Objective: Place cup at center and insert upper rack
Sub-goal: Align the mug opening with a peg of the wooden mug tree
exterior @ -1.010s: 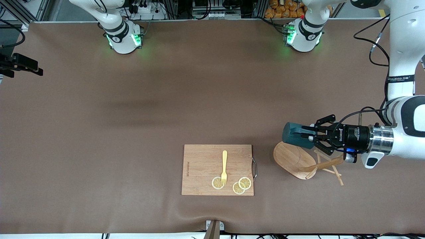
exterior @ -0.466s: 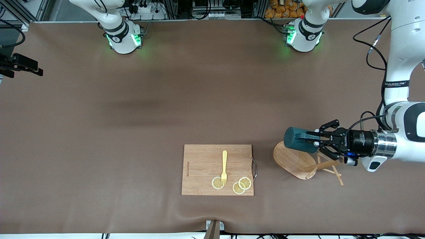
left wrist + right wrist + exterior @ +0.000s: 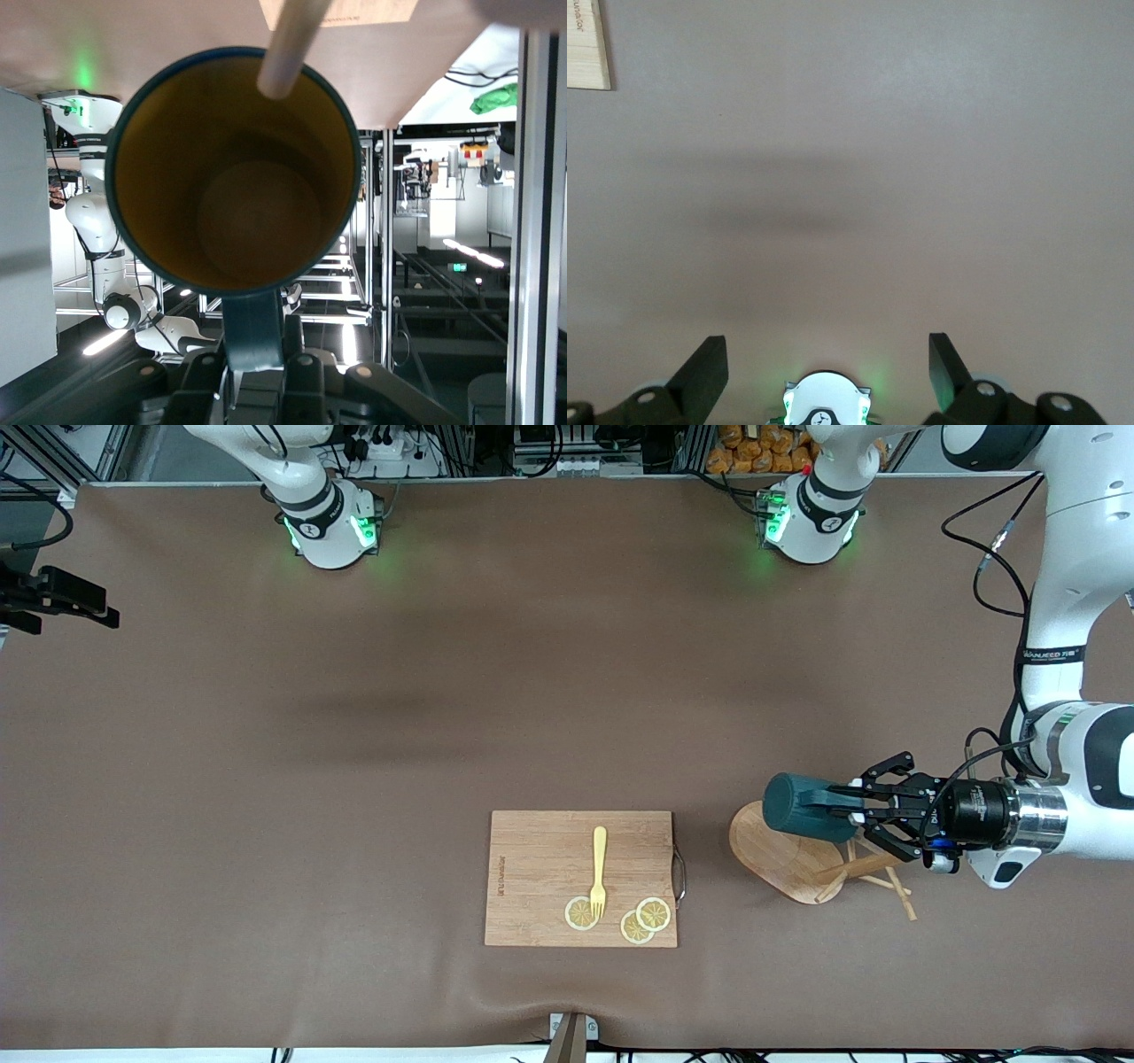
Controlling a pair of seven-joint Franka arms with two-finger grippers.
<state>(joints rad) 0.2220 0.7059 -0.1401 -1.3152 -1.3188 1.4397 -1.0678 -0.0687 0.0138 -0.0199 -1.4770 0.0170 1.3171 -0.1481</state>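
Over the standing mug tree, the left claw gripped the teal cup sideways; the right claw waited, fingers spread.

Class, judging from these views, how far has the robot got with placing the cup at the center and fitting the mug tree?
Done: the left gripper has its jaws shut on the cup, lifted on its side over the upright mug tree. In hand: carrying the cup. Left: setting it at the table's center and fitting it on the tree's upper peg. The right gripper waits, open.
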